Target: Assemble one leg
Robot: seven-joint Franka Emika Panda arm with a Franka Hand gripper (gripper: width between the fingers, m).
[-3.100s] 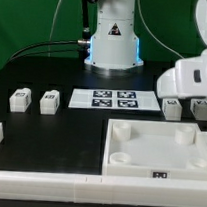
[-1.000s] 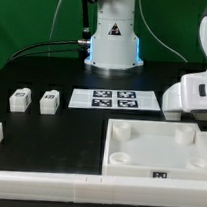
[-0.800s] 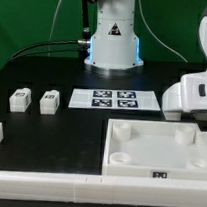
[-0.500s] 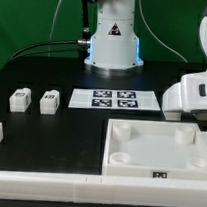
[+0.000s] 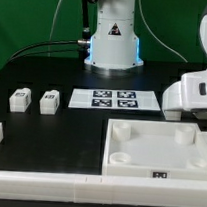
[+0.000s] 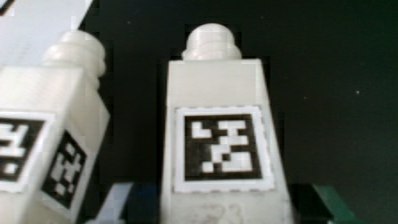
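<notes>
Wrist view: the leg lies on the dark surface with its tagged face towards the camera. Its tagged end sits between the fingers of the gripper, and a second leg lies just beside it. The fingers flank the leg, but whether they pinch it cannot be told.

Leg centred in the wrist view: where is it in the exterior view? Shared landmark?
Exterior view: partly visible; mostly hidden behind the arm's white housing at the exterior view's right.
Wrist view: the leg fills the centre, tag facing the camera, a second leg beside it.
Shared landmark: the second leg beside it.
</notes>
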